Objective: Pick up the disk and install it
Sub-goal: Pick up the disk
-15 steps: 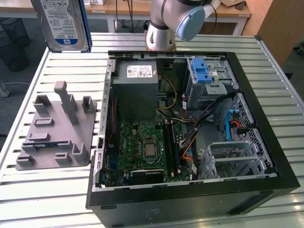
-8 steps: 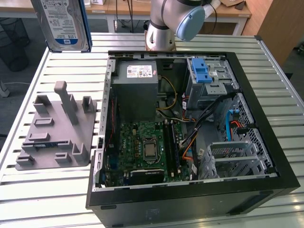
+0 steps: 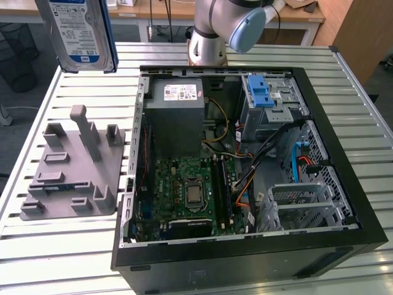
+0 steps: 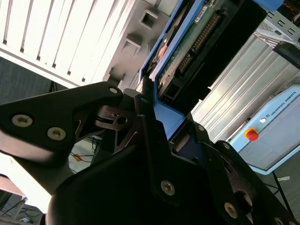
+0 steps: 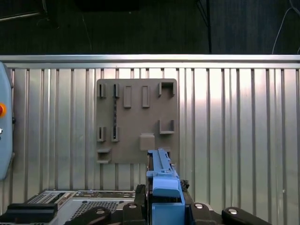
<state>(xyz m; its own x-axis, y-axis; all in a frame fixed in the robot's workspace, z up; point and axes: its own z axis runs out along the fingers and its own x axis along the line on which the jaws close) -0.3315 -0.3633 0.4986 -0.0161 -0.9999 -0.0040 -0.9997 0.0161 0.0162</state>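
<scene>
Disk (image 3: 83,31): held on edge in the air above the table's (image 3: 55,258) far corner at the exterior view's left. It is clear of every surface, so it can be carried freely.
Gripper (image 5: 163,191): pinching the disk by its blue side rail, which shows between the black fingers (image 4: 145,117) in both wrist views. This hold keeps the pressure off the label and the circuit board.
Grey holder (image 3: 67,178): lies on the table (image 3: 344,123) just beside the open computer case, below the disk.
Drive cage (image 3: 270,114): sits in the case's far corner with a blue latch on top, well apart from the disk. The empty silver cage in the case's near right corner is judged to be the destination.
Stage: pick-up judged done; installation not yet.
</scene>
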